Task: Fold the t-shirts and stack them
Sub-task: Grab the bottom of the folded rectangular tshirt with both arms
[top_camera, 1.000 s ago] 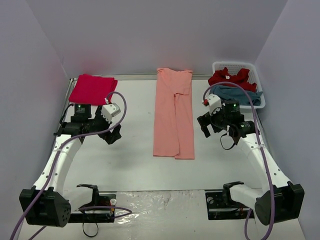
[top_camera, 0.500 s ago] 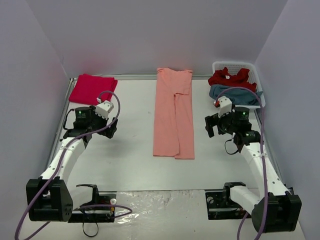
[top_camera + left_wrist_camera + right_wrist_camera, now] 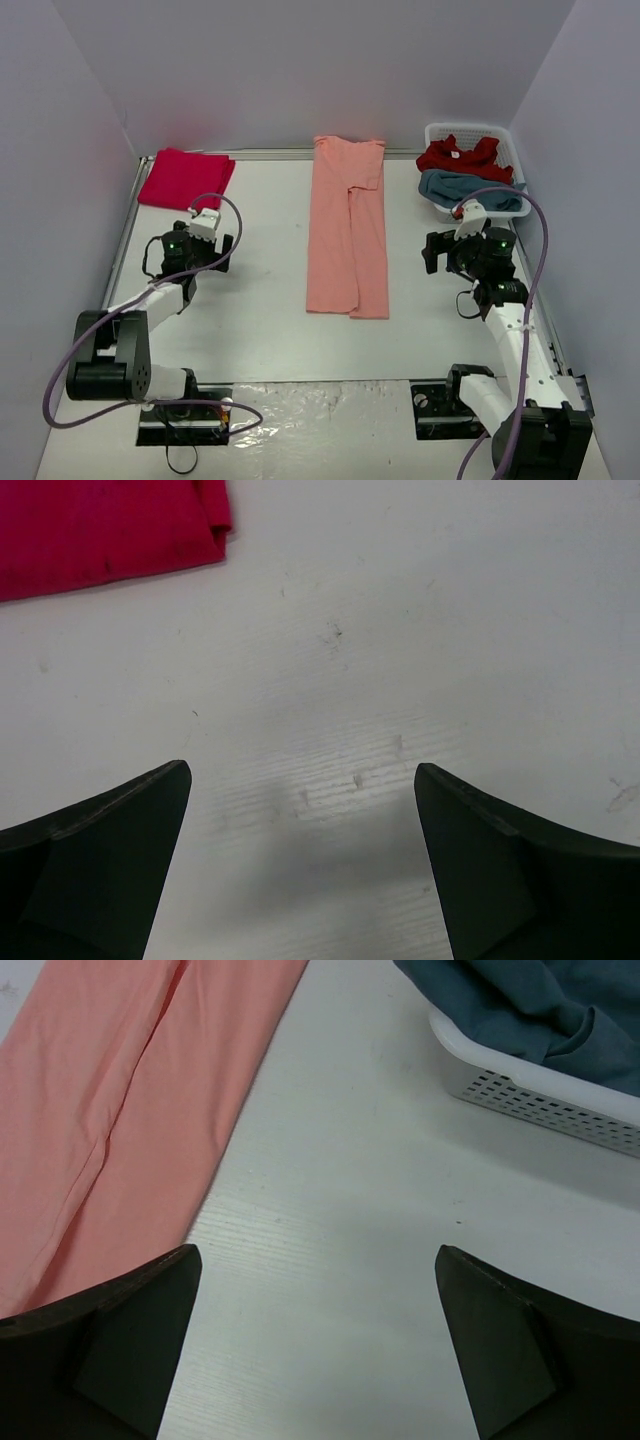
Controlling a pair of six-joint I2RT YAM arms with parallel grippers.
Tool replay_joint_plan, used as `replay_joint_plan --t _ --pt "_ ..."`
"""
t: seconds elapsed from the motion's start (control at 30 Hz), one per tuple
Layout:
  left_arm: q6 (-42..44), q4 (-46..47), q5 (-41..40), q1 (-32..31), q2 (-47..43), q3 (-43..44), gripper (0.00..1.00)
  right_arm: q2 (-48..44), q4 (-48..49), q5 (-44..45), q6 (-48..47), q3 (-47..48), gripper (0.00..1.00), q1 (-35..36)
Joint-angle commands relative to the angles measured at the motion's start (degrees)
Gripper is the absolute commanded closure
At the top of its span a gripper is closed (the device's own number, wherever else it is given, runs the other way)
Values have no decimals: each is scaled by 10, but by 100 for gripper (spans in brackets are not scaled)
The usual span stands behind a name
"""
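Observation:
A salmon-orange t-shirt (image 3: 347,230), folded into a long narrow strip, lies flat in the middle of the table; its right edge shows in the right wrist view (image 3: 120,1090). At the back left lies a crimson t-shirt (image 3: 185,177) folded into a square, its corner in the left wrist view (image 3: 100,530). Another red t-shirt (image 3: 460,155) and a teal-blue one (image 3: 470,190) sit crumpled in the basket. My left gripper (image 3: 222,252) (image 3: 300,770) is open over bare table, left of the salmon shirt. My right gripper (image 3: 430,250) (image 3: 315,1250) is open over bare table between the salmon shirt and the basket.
The white slotted basket (image 3: 505,135) stands at the back right corner, its near wall (image 3: 540,1105) close ahead of my right gripper. Grey walls close in the table on the left, back and right. Both arm bases sit at the near edge.
Both arms have drawn back from the salmon shirt, the left one lower and to the left, the right one to the right. Both grippers stayed open and empty.

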Motion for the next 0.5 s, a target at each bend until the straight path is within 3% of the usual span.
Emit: replay_joint_plan --t 0.0,0.17,0.3,0.47 --pt "-14 116 -33 5 34 1 6 -4 40 -10 7 -1 0 -17" --pt "-42 179 -76 6 79 1 6 -4 54 -56 21 -25 0 -42" --pt "-42 295 -75 4 84 -69 6 21 52 -111 21 -23 0 -68" --pt "-49 365 -94 5 113 -92 6 14 60 -110 30 -27 0 -81"
